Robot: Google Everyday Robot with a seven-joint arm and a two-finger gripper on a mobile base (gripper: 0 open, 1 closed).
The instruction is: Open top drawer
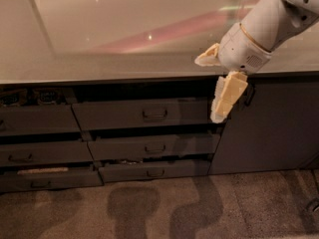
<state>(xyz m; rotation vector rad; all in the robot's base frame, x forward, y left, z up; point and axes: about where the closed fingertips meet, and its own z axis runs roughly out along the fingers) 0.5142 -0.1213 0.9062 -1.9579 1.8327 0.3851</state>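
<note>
The top drawer (114, 116) is the wide dark grey front just under the countertop, with a loop handle (154, 114) at its middle. A dark gap shows above the front. My gripper (207, 89) hangs off the white arm at the drawer's right end, in front of the counter edge. It is open: one cream finger (208, 57) points left along the counter edge, and the other finger (228, 95) points down beside the front's right end. Nothing is between them, and the handle lies well to the left of the gripper.
Two narrower drawers (154, 147) sit below the top one, both slightly out. A left stack of drawers (35, 121) stands ajar. A dark cabinet door (271, 126) is on the right. A glossy countertop (124, 29) runs above, and carpet (159, 208) lies below.
</note>
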